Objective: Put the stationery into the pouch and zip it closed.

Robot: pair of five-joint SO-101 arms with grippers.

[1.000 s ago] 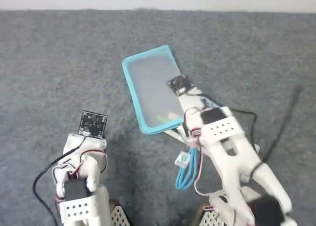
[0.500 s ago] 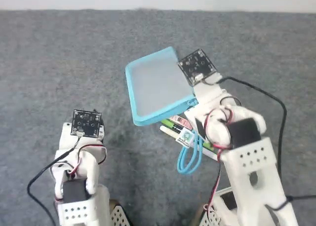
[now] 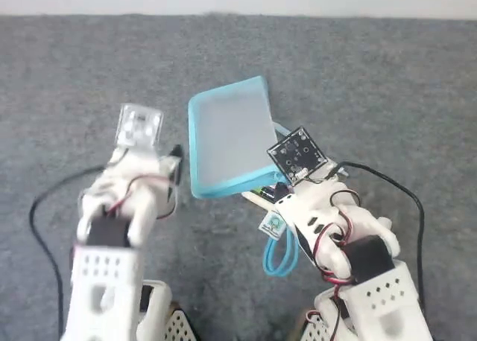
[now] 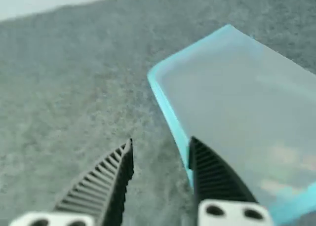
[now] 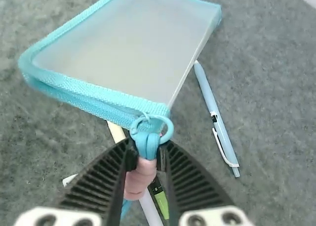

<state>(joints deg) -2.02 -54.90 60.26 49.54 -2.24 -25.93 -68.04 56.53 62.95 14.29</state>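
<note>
The pouch (image 3: 227,136), frosted with teal edging, sits mid-table with its near right corner raised off the surface. That corner hangs from the zip pull (image 5: 147,137), which the right claw (image 5: 147,148) has clamped between its ribbed jaws. The stationery is not inside yet: a pale blue pen (image 5: 213,115) lies on the table (image 3: 89,73) just beside the pouch's right edge, and a green marker (image 5: 159,199) with some white pens pokes out from under the lifted corner. A blue cord loop (image 3: 280,256) lies nearer still, by the right arm.

Over the last second the left arm has swung forward from the near left of the table. Its claw (image 4: 160,149) now stands with jaws apart at the pouch's left edge, one jaw over the teal border and the other over bare table. The right arm has meanwhile tipped the pouch up by its pull.

This looks like setup for bracing: the left claw would likely pinch the edge so the zip can run and the mouth open for loading
</note>
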